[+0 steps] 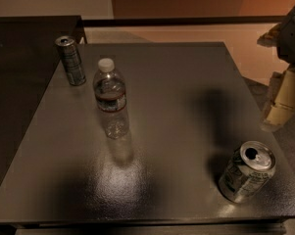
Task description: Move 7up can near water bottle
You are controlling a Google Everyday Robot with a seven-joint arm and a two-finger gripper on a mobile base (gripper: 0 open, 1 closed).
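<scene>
Beige gripper (282, 102) hangs near the 7up can (247, 173), touching nothing; jaws' spread unclear.

Robot arm, beyond the right edge of the worktop (176, 131). The upper housing (291, 31) is rounded and dark grey, with a tan piece at its left. The gripper (282, 102) below it (partly cut off) is pale cream, in blocky segments with darker seams.
</scene>
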